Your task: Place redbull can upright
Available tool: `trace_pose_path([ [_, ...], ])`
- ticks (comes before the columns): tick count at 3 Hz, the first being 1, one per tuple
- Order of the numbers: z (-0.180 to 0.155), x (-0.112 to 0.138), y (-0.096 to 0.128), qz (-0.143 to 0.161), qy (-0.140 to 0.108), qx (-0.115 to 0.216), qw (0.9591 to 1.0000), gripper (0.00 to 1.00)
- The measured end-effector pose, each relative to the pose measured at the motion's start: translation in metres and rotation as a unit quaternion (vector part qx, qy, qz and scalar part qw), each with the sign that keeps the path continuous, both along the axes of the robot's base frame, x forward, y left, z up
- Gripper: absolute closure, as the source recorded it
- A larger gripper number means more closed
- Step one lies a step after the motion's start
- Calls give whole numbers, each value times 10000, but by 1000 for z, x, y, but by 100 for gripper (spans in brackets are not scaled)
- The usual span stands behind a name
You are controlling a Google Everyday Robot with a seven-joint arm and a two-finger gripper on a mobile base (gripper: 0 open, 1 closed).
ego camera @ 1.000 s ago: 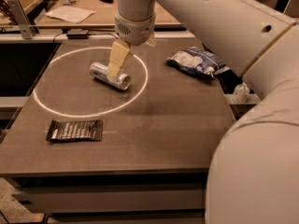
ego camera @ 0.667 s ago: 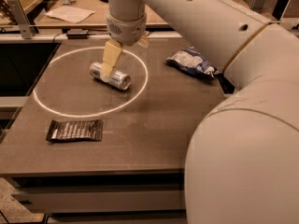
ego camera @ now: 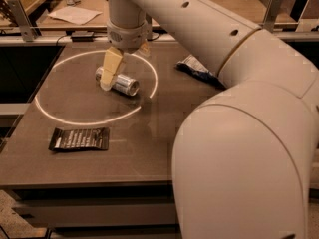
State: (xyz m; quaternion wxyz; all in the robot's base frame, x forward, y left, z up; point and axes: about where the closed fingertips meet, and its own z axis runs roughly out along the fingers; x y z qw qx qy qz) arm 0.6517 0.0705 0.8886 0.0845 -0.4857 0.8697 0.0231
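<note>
Cream plastic shells of the robot arm (ego camera: 239, 83) fill the right half of the view and reach across the dark brown counter (ego camera: 149, 148). A thin white ring (ego camera: 55, 114) is marked on the counter's left part. Well outside it to the right lies a crinkled blue-white snack bag (ego camera: 195, 68), and near the front left edge lies a flat black packet (ego camera: 79, 139).

Inside the ring, towards its far side, the slim silver metal redbull can (ego camera: 122, 83) lies on its side. Its shiny end faces front-right and faint blue-grey panels show along its body. The pincer (ego camera: 123, 67) hangs right over the can. Its tan fingers (ego camera: 109, 68) are spread, the near one crossing in front of the can's left half, and it seems to be pinching nothing.

The step in hand looks like the grasp. To do it well, the pincer should probably turn so it closes across the can's round body, not along its length, and grip near the middle so the can does not roll or squirt out. Then it can lift, tip the can until its axis is vertical, and set it flat on its base before letting go.
</note>
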Motion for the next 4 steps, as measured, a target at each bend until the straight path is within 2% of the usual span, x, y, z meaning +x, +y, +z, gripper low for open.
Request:
trace_pose_path([
  [2,-23,-1,26,315,185,-62,9993,0],
  [3,-31,-5,46,524,214,-129,9983,0],
  [4,-38,-3,58,547,287,-123,9980,0],
])
